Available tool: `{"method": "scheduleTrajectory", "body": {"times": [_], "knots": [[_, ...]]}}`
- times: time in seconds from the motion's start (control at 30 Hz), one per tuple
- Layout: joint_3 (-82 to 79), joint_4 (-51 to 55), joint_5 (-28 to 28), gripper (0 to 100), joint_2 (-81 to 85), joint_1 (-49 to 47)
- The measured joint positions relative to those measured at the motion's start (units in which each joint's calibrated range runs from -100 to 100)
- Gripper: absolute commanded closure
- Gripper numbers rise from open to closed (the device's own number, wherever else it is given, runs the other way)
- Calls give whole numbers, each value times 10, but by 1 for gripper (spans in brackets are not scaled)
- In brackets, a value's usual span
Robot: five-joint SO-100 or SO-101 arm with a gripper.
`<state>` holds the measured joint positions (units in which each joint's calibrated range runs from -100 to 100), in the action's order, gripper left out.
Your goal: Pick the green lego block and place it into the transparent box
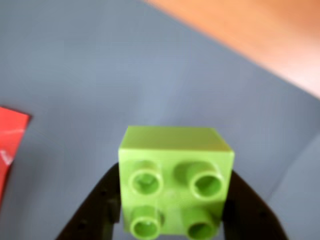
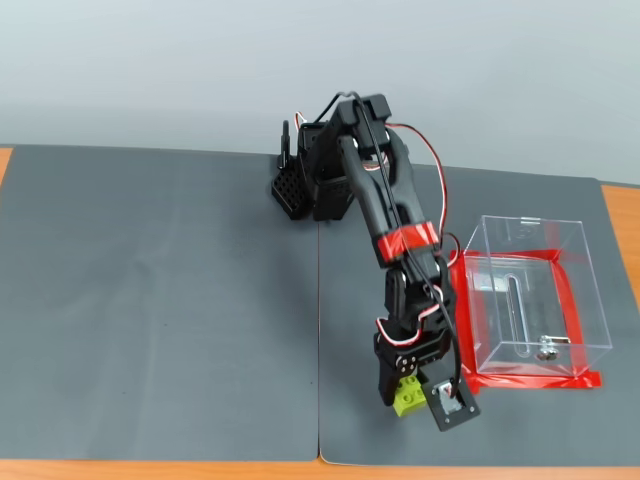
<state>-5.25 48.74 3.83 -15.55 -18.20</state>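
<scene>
Gripper (image 1: 172, 220) is closed on the block (image 1: 176, 170). In the wrist view the two black fingers (image 1: 100, 205) press against the block's left and right sides, with the four studs facing the camera. No visible gap on either side, so it looks like a firm pinch.

In the fixed view the arm (image 2: 385, 200) reaches forward and down from its base (image 2: 310, 185) at the back of the mat (image 2: 160, 300). The gripper (image 2: 408, 392) sits near the front edge of the mat, with the block (image 2: 408, 397) held between the fingers at the tip. I can't tell from either view whether the block is touching the mat or just clear of it.

The box (image 2: 535, 290) sits to the right of the gripper in the fixed view, apart from it, and stands upright with its open top up. It rests on a red tape outline (image 2: 530, 378). Through the clear walls a slot and a small metal fitting (image 2: 547, 348) show in the base. Nothing else is visible in the box.

The block is outside the box, left of its near-left corner, just beside the tape edge.

The wrist view also shows grey mat behind the block, a red patch (image 1: 10, 140) at the left edge and the wood table (image 1: 260, 35) at the upper right. A red band (image 2: 405, 240) wraps the arm's forearm link.
</scene>
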Motion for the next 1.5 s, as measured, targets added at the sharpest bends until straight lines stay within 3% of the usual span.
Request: {"method": "scheduleTrajectory", "body": {"times": [0.73, 0.93, 1.03, 1.2, 1.5], "knots": [[0, 3, -3, 91, 278, 6], [26, 108, -7, 91, 288, -63], [62, 159, -36, 91, 288, -110], [86, 175, -71, 91, 289, -186], [88, 175, -73, 91, 280, -253]]}}
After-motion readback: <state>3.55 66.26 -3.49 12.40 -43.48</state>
